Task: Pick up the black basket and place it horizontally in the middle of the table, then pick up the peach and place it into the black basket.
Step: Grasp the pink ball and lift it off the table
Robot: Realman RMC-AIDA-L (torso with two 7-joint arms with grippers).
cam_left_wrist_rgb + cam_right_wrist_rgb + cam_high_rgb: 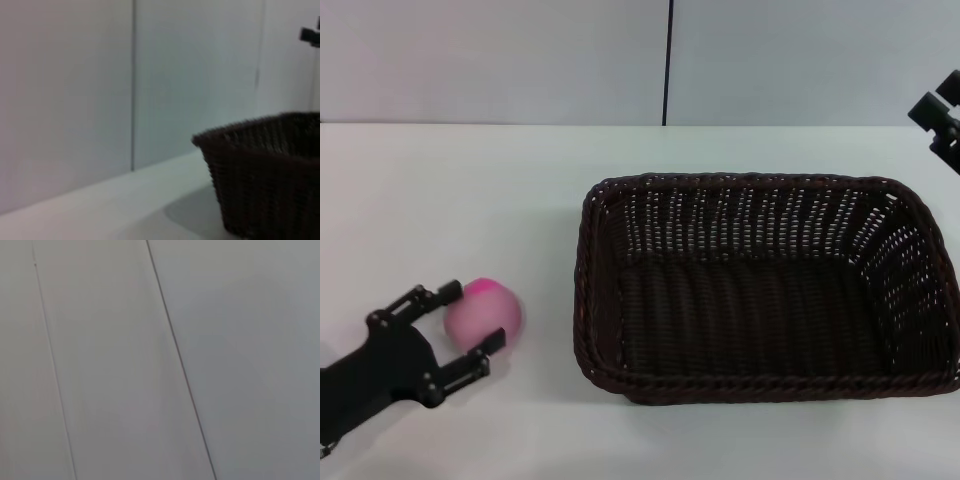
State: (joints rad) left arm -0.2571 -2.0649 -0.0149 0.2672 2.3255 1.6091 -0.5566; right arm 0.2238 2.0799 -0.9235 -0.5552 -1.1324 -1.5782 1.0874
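Two fingers of your left claw (468,328) straddle the peach (483,310), spread apart near the table's (470,190) left edge; an off-centre squeeze rolls it away. Right claw (942,118): partly open.

White table (470,180), black basket (760,290), peach (483,310).

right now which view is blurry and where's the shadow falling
Left wrist view is soft: the black basket has fuzzy weave, casting a faint shadow on the table. Head view is sharp on the peach. Right wrist view shows only plain grey panels.
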